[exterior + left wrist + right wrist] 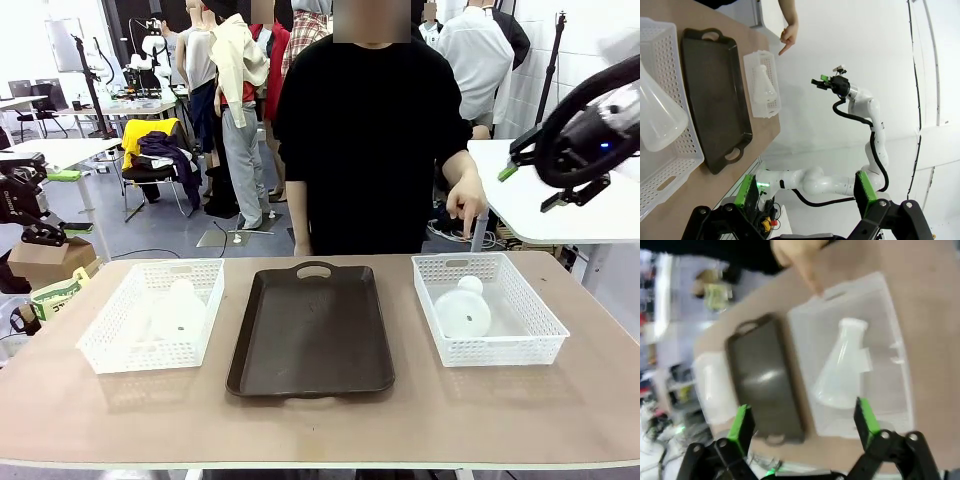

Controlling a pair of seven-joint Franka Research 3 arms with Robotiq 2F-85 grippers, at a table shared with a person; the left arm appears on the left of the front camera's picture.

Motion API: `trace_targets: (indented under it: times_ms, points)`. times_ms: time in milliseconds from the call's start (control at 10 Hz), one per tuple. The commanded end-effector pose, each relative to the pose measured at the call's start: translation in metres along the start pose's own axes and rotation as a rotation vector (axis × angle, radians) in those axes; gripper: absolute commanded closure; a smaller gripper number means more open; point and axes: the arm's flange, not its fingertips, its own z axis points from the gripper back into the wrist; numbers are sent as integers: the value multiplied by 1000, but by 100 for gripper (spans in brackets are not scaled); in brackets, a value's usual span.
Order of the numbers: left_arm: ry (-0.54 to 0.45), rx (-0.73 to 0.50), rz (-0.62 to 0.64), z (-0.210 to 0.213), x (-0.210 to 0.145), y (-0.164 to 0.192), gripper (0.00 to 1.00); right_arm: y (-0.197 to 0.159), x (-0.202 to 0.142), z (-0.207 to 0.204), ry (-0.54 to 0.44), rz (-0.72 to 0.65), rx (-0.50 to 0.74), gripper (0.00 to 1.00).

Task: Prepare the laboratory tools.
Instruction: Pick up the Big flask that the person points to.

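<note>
One frosted conical flask lies in the left white basket; in the left wrist view this flask is large and close. The second flask lies in the right basket, its neck toward the person. High above that basket's far right, my right gripper hangs open. In its wrist view, the right gripper looks down on the second flask. My left gripper is open and holds nothing, well back from the table. A person's hand points down at the right basket.
A dark brown handled tray lies between the baskets with nothing on it. The person stands at the table's far edge, behind the tray. A white table stands behind on the right. Bare tabletop runs along the near edge.
</note>
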Motion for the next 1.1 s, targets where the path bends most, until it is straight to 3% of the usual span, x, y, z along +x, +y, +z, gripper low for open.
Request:
trace_targets:
  times_ms: [0, 200, 500, 600, 1000]
  points:
    - [-3, -1, -1, 2, 0, -1, 0, 15, -3, -32, 18, -58, -272, 0]
    - [-3, -1, -1, 2, 0, -1, 0, 24, -1, -58, 76, -81, -367, 0]
    - [-3, -1, -1, 2, 0, -1, 0, 20, 5, -90, 131, -80, -402, 0]
    - [-3, -1, -1, 2, 0, -1, 0, 11, -9, -80, 92, -72, -396, 0]
    - [-3, -1, -1, 2, 0, -1, 0, 12, -4, -83, 111, -76, -395, 0]
